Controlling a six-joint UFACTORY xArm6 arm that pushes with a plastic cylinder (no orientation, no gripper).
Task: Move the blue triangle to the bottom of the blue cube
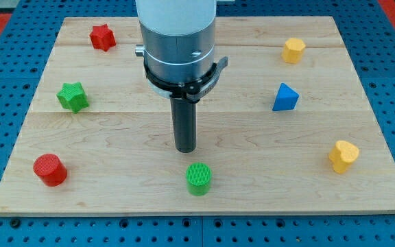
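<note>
Tip: the arm's tip [185, 149] rests on the wooden board [204, 192] near its centre; the rod has no jaws to open or close and touches no block.
Nearest block: the green cylinder [199, 178] sits just below the tip, slightly to the view's right, apart from it.
Task block: the blue triangle [285, 97] lies well to the view's right of the tip and a little higher, standing free.
Reference block: no blue cube shows; it may be hidden behind the arm body [178, 41], but this cannot be confirmed.
Other blocks: red star [102, 37] and green star [72, 97] at the view's left, red cylinder [50, 169] at bottom left, yellow hexagon-like block [293, 50] at top right, yellow heart-like block [343, 156] at lower right.
Recommended approach: locate the cube first, then place the tip on the triangle's far side from the goal.
Push quality: press through the block's middle, since off-centre contact will likely spin it.
Clearance: route away from both yellow blocks.
</note>
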